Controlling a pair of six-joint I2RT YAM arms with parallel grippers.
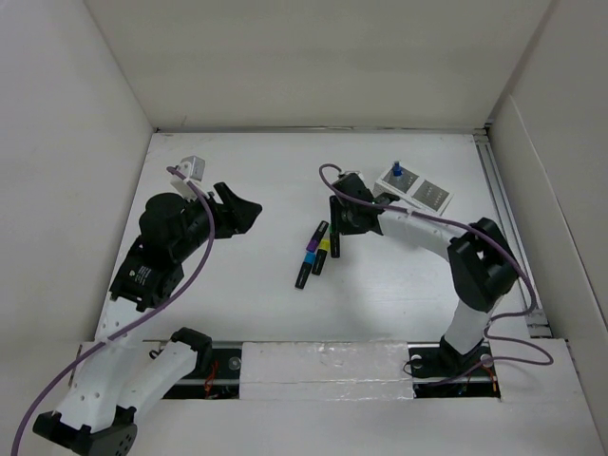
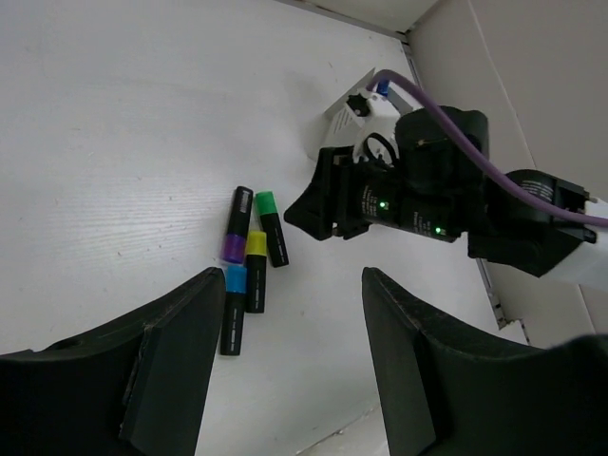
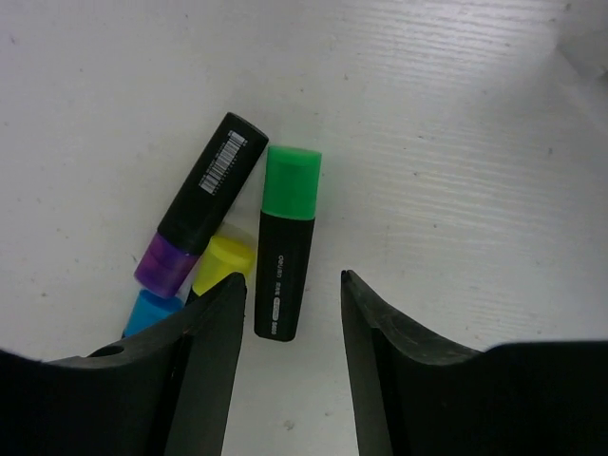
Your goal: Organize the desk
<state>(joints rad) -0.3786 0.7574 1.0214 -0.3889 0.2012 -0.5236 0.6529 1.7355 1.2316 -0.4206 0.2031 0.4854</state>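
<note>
Left pincer: open, empty, left of the top view.
Right pincer: open above green highlighter, centre of bench.

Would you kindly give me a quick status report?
Left tool open, empty. Right tool open over green highlighter. Four highlighters loose on desk. Nothing blocking.

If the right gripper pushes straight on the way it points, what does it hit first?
Probably the green-capped highlighter, lying ahead between the open jaws of the right gripper; depth is unclear.
</note>
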